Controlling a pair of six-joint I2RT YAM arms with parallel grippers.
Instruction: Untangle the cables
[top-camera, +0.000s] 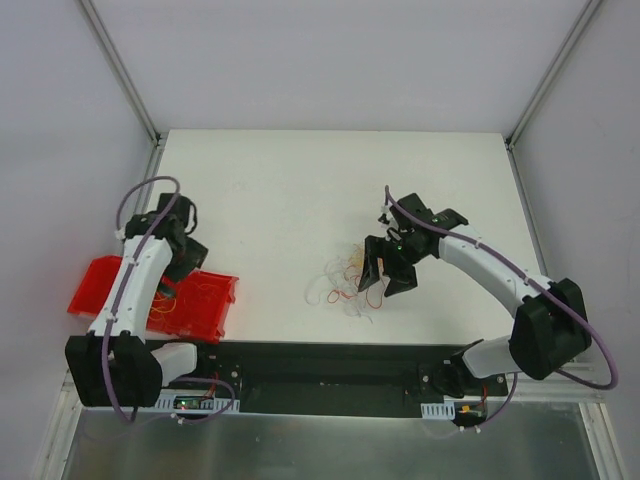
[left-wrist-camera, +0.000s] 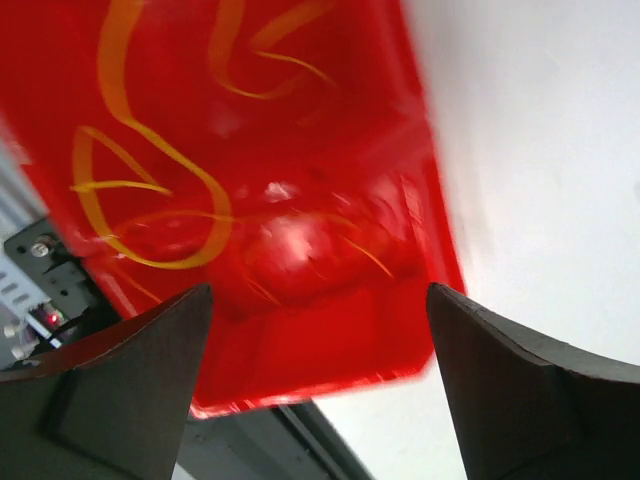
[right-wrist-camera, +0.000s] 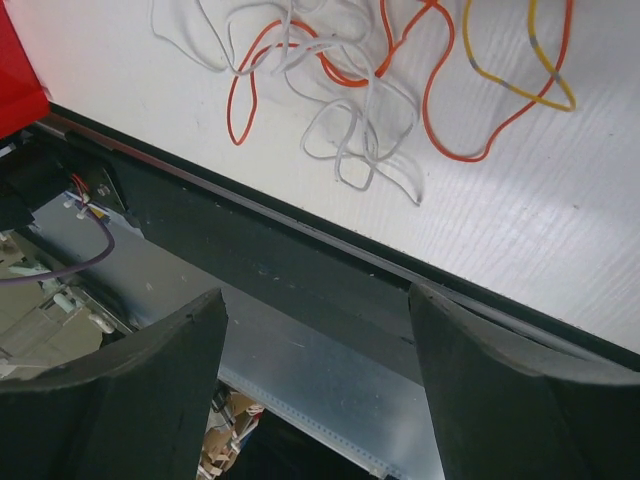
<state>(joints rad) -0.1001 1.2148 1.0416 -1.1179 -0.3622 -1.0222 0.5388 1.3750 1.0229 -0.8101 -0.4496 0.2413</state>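
Observation:
The cables (top-camera: 347, 285) lie as a small loose tangle on the white table, right of centre. The right wrist view shows whitish loops (right-wrist-camera: 340, 140), a red-orange strand (right-wrist-camera: 440, 135) and a yellow one (right-wrist-camera: 520, 85). My right gripper (top-camera: 385, 277) hovers at the tangle's right side. It is open (right-wrist-camera: 318, 295) with nothing between its fingers. My left gripper (top-camera: 178, 272) hangs over a red bin (top-camera: 100, 285) at the left. It is open (left-wrist-camera: 320, 295) and holds nothing. Orange-yellow strands (left-wrist-camera: 190, 180) lie curled on the bin's floor.
The bin (left-wrist-camera: 330, 350) overhangs the table's near left edge. A black rail (top-camera: 330, 365) runs along the near edge, just below the tangle (right-wrist-camera: 300, 260). Grey enclosure walls stand on the left, right and far sides of the table (top-camera: 300, 190).

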